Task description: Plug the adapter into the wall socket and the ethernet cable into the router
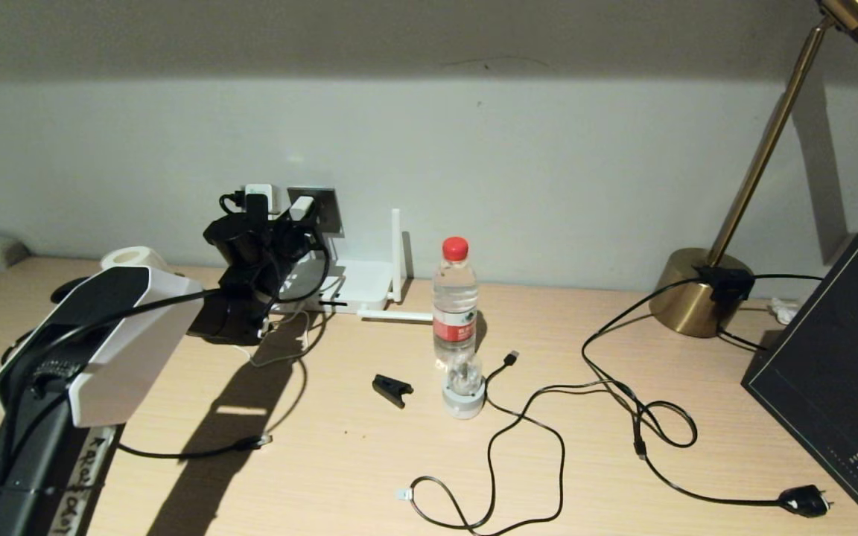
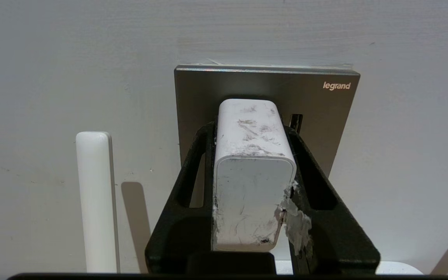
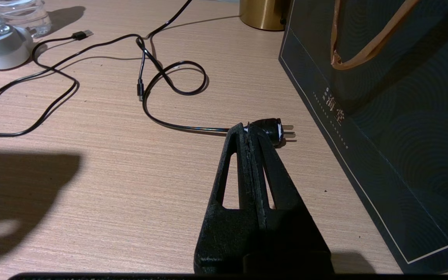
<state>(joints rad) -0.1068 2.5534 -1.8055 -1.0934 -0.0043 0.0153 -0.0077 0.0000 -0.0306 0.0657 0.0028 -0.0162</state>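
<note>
- A pale wood-grain table (image 1: 369, 461) stands against a plain light wall, lit from one side so that long shadows fall toward the near edge.
- The wall socket (image 2: 247, 87), a grey metallic plate, sits on the far wall at the left, just above the router (image 1: 354, 292).
- The left gripper (image 2: 252, 128) is held up at that plate, its fingers (image 2: 198, 155) pinching the adapter (image 2: 253, 171) from both sides; the scuffed white block's far end meets the plate's face.
- The router lies flat on the table just right of the left gripper, with one antenna (image 1: 396, 253) upright and another lying along the table.
- The ethernet cable (image 1: 198, 450) trails on the table at the near left, its plug end lying loose, well apart from the router.
- The right gripper (image 3: 248, 130) hangs low over the table at the near right, fingers pressed together with nothing between them, close to a black mains plug (image 3: 272, 130) and beside a dark gift bag (image 3: 395, 128).
- Mid-table stand a water bottle (image 1: 455, 298) with a red cap, a small black clip (image 1: 392, 389) to its left and a thin black USB cable (image 1: 503, 435) to its right.
- A brass lamp (image 1: 697, 290) stands at the far right.
</note>
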